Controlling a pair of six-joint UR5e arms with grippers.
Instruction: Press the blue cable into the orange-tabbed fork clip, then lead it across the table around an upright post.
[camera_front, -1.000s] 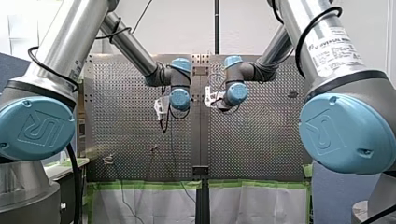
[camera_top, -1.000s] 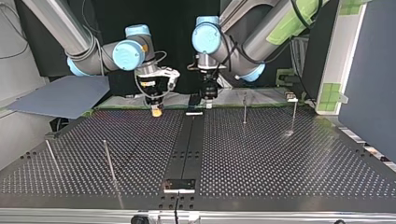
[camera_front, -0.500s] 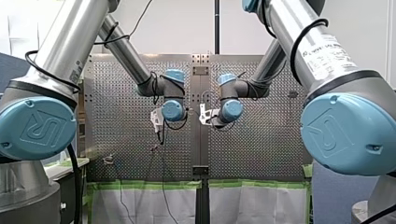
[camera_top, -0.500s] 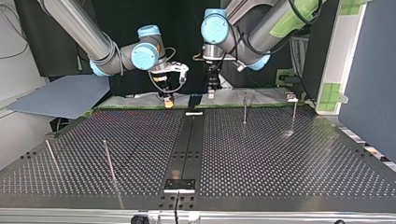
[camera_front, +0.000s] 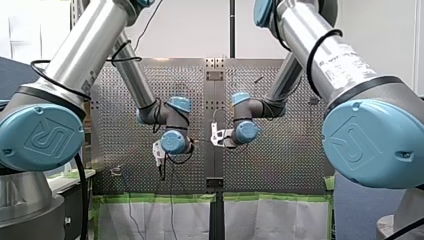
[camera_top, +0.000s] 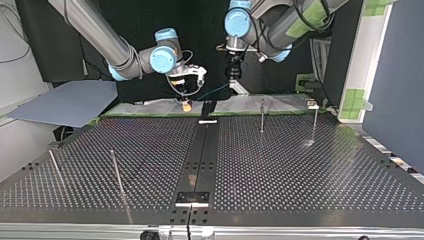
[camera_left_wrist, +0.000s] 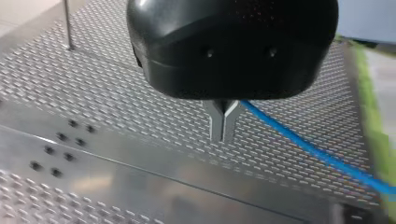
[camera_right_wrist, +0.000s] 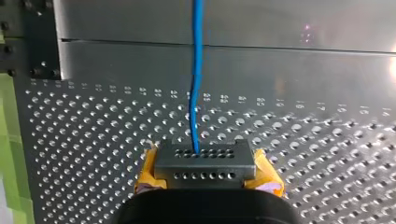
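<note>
- The blue cable (camera_right_wrist: 198, 46) spans the gap between both hands, above the bench (camera_top: 300, 170) near the arms' edge. I cannot make out the clip.
- My left hand (camera_left_wrist: 223, 137) has its fingers pressed together on the cable. My right hand (camera_right_wrist: 205, 161) pinches it between yellow pads.
- Best done with the span taut and level — both hands lowering together.

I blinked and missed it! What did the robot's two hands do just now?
In the top view, my right gripper slid rightward and farther away, and my left gripper rose and drifted right. The blue cable now shows stretched between them. The upright posts stayed put.
</note>
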